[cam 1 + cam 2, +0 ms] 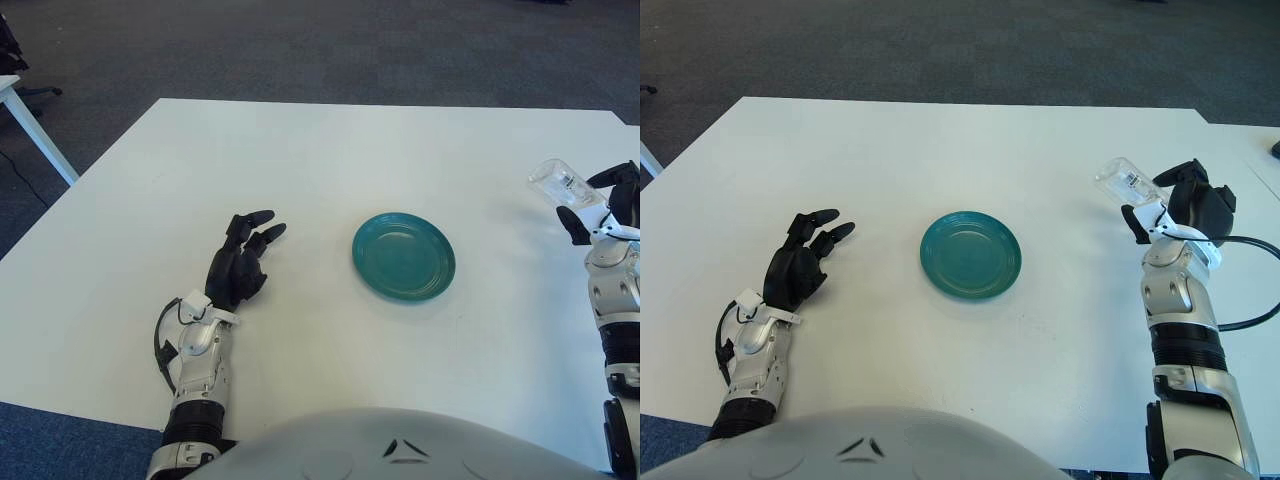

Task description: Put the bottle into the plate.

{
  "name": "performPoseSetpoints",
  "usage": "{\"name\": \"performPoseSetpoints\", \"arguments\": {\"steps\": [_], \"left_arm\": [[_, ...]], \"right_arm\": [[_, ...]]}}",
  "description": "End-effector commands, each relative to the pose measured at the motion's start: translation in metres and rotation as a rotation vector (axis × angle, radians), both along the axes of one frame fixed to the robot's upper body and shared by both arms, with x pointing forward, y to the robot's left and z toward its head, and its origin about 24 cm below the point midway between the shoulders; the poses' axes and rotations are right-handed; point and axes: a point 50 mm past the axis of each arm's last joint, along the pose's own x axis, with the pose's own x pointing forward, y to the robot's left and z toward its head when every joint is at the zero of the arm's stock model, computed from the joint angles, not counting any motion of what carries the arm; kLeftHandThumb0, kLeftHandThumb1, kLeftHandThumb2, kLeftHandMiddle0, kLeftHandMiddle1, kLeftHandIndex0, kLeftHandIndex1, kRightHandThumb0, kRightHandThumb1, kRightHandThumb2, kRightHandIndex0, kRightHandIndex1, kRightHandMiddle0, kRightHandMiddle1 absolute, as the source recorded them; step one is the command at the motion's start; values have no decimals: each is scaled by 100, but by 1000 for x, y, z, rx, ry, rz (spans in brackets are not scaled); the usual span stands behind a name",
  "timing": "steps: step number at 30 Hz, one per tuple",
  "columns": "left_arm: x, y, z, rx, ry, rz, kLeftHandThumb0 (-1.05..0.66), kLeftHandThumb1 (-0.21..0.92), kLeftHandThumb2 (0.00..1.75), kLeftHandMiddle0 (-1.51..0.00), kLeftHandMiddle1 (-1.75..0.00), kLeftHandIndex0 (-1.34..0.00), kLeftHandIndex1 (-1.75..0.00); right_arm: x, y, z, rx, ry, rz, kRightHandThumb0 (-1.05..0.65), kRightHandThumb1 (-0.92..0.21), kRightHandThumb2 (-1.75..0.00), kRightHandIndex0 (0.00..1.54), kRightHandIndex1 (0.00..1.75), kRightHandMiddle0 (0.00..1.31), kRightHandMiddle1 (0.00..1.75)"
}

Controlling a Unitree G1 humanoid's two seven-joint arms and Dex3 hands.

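Slippage is the main worry at this moment: the clear plastic bottle (pixel 1127 183) is gripped only at its lower end by the black three-fingered right hand (pixel 1185 212), with most of its smooth body sticking out past the fingers, so a quick swing toward the round teal plate (pixel 971 254) could let it twist or slide out of the grasp. Because the bottle looks light and rounded, I judge that it could also roll once released, and the plate's shallow rim would do little to stop it if it is let go from too high or while tilted. The bottle is held at the right side of the white table (pixel 940 150), seemingly lifted clear of it, well apart from the plate, which sits near the table's middle. Its long axis runs diagonally, with the free end pointing up and toward the robot's left, roughly in the plate's direction, and the held end down to the right inside the hand. The right hand's fingers are closed around it. The black left hand (pixel 242 263) shows on the table to the left of the plate, fingers loosely extended and holding nothing; it plays no part for now.
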Motion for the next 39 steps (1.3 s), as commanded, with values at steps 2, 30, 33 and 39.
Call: {"name": "performPoseSetpoints", "arguments": {"steps": [2,30,33,39], "left_arm": [[-9,-6,-17,-50,70,20,-57,92,92,-33,-61,-7,-110],[-9,-3,-17,-50,70,22,-57,92,92,-33,-61,-7,-110],[-9,-3,-17,-49,70,22,-57,92,92,-33,-61,-7,-110],[-8,-2,-17,-49,70,23,-57,92,92,-33,-61,-7,-110]], "right_arm": [[-2,6,15,-46,-26,28,-57,-9,-159,121,175,80,175],[-18,58,27,-135,23,222,-56,-12,-155,122,175,77,175],[-19,63,26,-143,37,257,-56,-12,-155,122,175,77,175],[-8,96,17,-177,79,343,-55,-13,-155,122,175,77,175]]}}
